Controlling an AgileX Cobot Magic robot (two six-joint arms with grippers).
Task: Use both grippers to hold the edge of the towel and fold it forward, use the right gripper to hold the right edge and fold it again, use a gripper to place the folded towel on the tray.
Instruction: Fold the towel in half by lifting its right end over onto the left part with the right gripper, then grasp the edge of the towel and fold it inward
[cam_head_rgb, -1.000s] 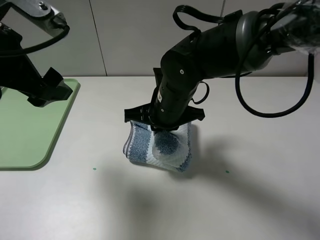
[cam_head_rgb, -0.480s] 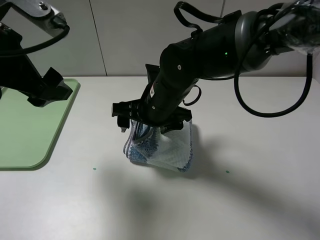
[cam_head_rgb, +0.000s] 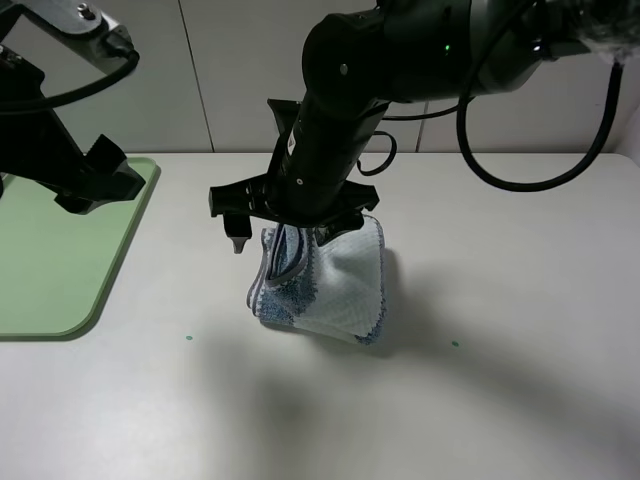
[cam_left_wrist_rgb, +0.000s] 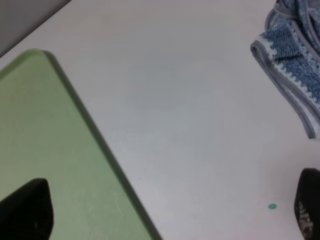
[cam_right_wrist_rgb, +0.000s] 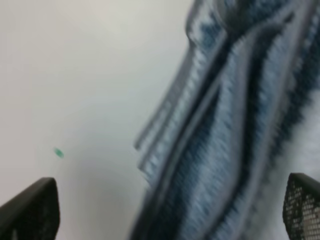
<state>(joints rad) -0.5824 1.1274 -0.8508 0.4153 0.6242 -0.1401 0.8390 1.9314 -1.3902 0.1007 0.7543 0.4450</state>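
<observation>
Right gripper (cam_head_rgb: 290, 232) hangs wide apart over the folded towel (cam_head_rgb: 335, 285), mid-bench (cam_head_rgb: 500, 400).
Best to pinch every layer at the hem (cam_left_wrist_rgb: 278, 86), then carry to the tray (cam_head_rgb: 60, 260) at 9 o'clock; left gripper (cam_head_rgb: 95, 180), also apart, hovers there.

White table (cam_head_rgb: 520, 400), light-green tray (cam_head_rgb: 60, 260) at left; folded striped towel (cam_head_rgb: 340, 290) near middle

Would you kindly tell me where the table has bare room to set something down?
Bare table lies between the tray and the towel, and in front and right of the towel. Crowded above the towel, under the right arm.
</observation>
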